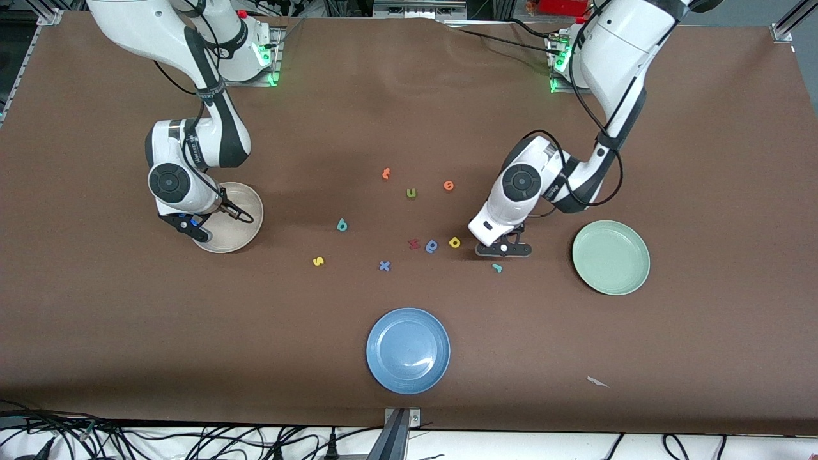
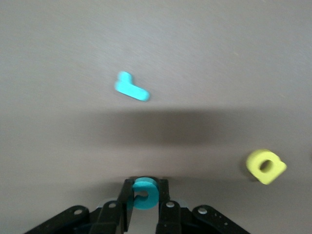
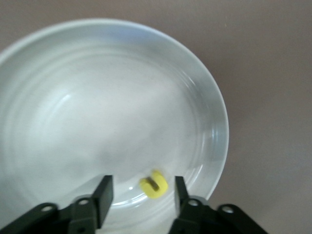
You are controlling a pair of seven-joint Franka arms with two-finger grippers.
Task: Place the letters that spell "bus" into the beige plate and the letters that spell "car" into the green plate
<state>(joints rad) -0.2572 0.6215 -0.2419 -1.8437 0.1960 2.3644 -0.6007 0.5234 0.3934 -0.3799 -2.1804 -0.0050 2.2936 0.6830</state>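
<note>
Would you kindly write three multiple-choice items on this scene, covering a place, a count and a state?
1. Where is the yellow u?
A. in the beige plate
B. in the blue plate
C. on the cloth

2. How many plates are on the table?
A. two
B. three
C. four

3. What does the left gripper hold?
A. nothing
B. the teal r
C. the teal c

Key: 1 A, the u lies inside the plate's rim, between the right gripper's open jaws. 2 B, beige, green and blue. 3 C, the jaws pinch the c; the r lies on the cloth.
</note>
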